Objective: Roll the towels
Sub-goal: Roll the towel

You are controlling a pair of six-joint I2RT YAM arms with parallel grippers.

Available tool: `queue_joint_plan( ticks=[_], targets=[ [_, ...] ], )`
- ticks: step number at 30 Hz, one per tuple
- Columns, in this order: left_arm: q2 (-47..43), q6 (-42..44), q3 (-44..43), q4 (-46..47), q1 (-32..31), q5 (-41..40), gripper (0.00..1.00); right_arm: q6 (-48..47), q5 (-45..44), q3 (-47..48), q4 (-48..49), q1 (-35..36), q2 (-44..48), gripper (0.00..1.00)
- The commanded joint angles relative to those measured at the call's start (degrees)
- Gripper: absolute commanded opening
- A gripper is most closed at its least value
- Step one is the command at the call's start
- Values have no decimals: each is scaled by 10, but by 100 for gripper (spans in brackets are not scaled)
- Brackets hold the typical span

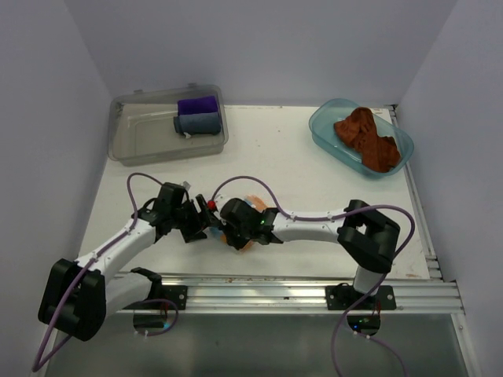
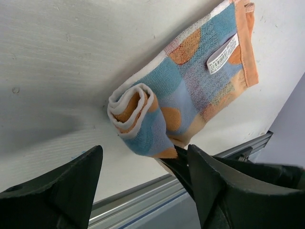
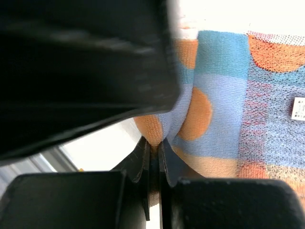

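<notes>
Terry – soft, light, floppy; best pinched at the rolled end, I'd say. Top: patterned towel [image 1: 251, 203] is peeking out mid-frame under both grippers. L wrist: it's lying half-rolled, blue/orange/white; left gripper [image 2: 145, 157] is hanging spread, empty. R wrist: right gripper [image 3: 153, 143] is clamping the roll's corner.

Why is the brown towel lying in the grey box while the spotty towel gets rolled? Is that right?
Not quite. The brown towel lies in the blue tub, not the grey box, as the top view shows. The spotty towel is indeed partly rolled.
</notes>
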State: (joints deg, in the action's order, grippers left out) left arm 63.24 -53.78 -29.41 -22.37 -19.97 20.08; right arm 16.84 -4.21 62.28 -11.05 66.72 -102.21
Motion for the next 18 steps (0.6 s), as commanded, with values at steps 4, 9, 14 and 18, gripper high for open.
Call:
queue_joint_plan(
  ticks=[4,9,14,18],
  targets=[
    [-12,9,6,-3,2,2,76,98,236,-24,80,-63,14,0],
    [-8,12,15,12,2,7,76,169,344,-57,154,-107,2,0],
    [-1,16,24,31,2,14,75,223,394,-84,221,-134,-12,0],
    [13,12,35,48,2,15,71,247,411,-96,240,-147,-32,0]
  ],
)
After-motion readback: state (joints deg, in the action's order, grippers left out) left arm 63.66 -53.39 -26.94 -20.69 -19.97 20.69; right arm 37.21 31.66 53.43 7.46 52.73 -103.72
